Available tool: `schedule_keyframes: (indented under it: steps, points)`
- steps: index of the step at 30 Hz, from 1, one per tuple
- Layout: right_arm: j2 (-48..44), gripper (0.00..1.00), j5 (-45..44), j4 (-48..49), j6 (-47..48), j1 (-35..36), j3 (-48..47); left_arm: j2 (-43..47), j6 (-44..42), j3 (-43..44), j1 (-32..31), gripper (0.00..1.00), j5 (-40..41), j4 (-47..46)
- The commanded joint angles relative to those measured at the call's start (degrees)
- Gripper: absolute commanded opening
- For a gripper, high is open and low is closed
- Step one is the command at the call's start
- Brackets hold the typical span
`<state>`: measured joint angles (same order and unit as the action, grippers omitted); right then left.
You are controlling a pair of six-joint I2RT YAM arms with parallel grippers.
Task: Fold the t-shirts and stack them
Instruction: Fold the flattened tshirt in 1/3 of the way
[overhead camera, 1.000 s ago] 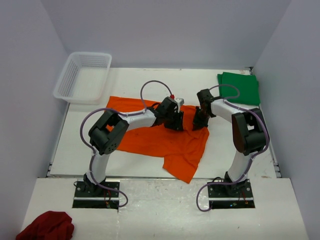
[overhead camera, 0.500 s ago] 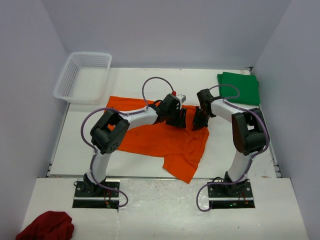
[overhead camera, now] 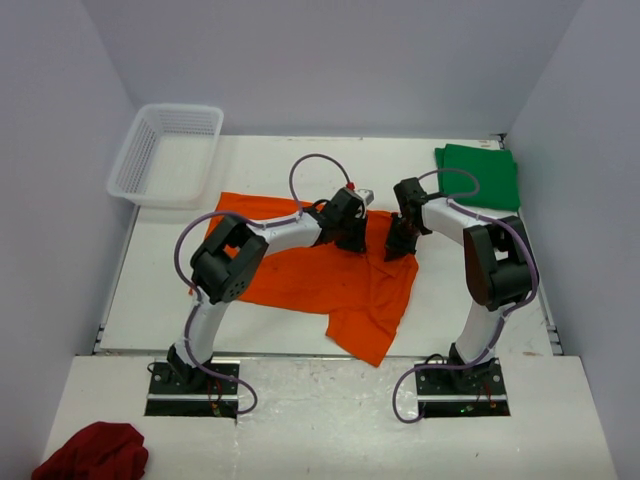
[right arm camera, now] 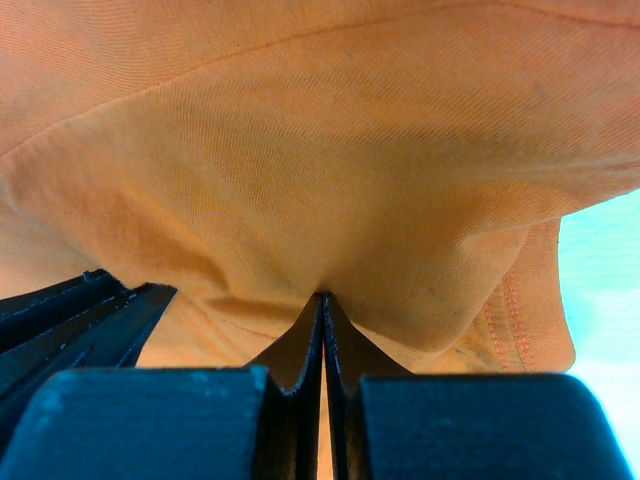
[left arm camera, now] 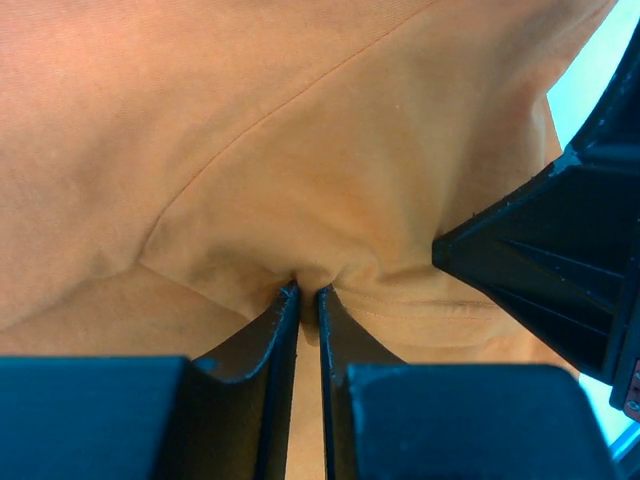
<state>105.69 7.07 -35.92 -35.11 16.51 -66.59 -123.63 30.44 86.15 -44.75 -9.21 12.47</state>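
The orange shirt (overhead camera: pixel 330 280) lies spread across the middle of the white surface (overhead camera: pixel 300 165). Its body runs from the left toward the centre, and one part trails down toward the near edge. Both arms reach in over its upper right part and meet close together there.

The left end effector (overhead camera: pixel 352 232) is clenched on a pinch of the orange shirt. In the left wrist view the two dark fingers (left arm camera: pixel 270 330) stand almost together, with only a thin slit between them. The fabric (left arm camera: pixel 300 150) puckers into a small gather right at the tips (left arm camera: pixel 307 295), and a seam runs diagonally across the cloth above. A black housing (left arm camera: pixel 560 260) belonging to the other arm fills the right edge of that view.

The right end effector (overhead camera: pixel 398 245), just beside the left one, is also clamped on the orange shirt. In its wrist view the tips (right arm camera: pixel 323 300) are pressed tight, with the cloth (right arm camera: pixel 350 170) bunched where they meet. A stitched hem (right arm camera: pixel 505 310) curls at the right, over a strip of pale surface (right arm camera: pixel 610 260).

The green shirt (overhead camera: pixel 480 175) lies folded flat in the far right corner, well apart from the orange one. A white plastic basket (overhead camera: pixel 165 155) sits at the far left corner. A dark red cloth (overhead camera: pixel 92 452) is crumpled on the near shelf, left of the left arm's base.
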Motion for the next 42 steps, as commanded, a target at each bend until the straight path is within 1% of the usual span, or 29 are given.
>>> schedule_keyframes:
  steps: [1,4,8,13,17,23,27,30,34,36,40,42]
  points:
    - [-0.84,0.00,-0.04,-0.11,-0.13,0.36,0.14,0.67,-0.82,-2.38,-0.25,0.13,2.44,3.09]
    - [-0.75,0.00,-0.65,-0.20,-0.04,0.45,0.23,3.03,-1.08,-4.14,-0.33,0.14,3.06,3.96]
    - [-0.84,0.00,-0.65,-0.38,-0.39,0.36,0.41,6.82,-1.34,-6.95,-0.25,0.22,4.38,4.67]
    - [-1.01,0.00,-0.57,-0.73,-0.66,0.45,0.05,9.99,-1.52,-9.15,-0.25,0.27,6.31,6.34]
    - [-1.01,0.00,-0.57,-0.73,-0.66,0.45,0.23,9.82,-1.52,-10.74,-0.25,0.28,6.84,5.90]
    - [-1.27,0.00,-1.00,-1.34,-1.19,0.45,-0.03,7.36,-1.78,-10.39,-0.25,0.28,8.15,5.81]
    - [-2.50,0.00,-0.83,-1.52,-0.40,0.45,-1.35,8.49,-3.19,-10.12,-0.25,0.27,7.63,4.32]
    - [-4.78,0.00,-1.44,-1.78,1.62,0.36,-3.71,9.90,-4.33,-8.72,-0.33,0.28,7.28,3.61]
    - [-6.63,0.00,-4.43,-5.72,4.60,0.45,-8.81,11.31,-6.26,-4.43,-0.25,0.29,6.84,4.40]
    - [-7.77,0.00,-4.35,-6.61,5.93,0.45,-11.01,12.36,-7.05,-3.19,-0.34,0.29,6.93,5.02]
    - [-13.56,0.00,-3.99,-7.05,7.08,0.45,-13.39,13.15,-8.46,1.03,-0.42,0.30,6.93,7.65]
    - [-15.42,0.00,-4.78,-8.37,7.60,0.45,-14.97,13.07,-9.68,2.79,-0.34,0.34,5.62,7.92]
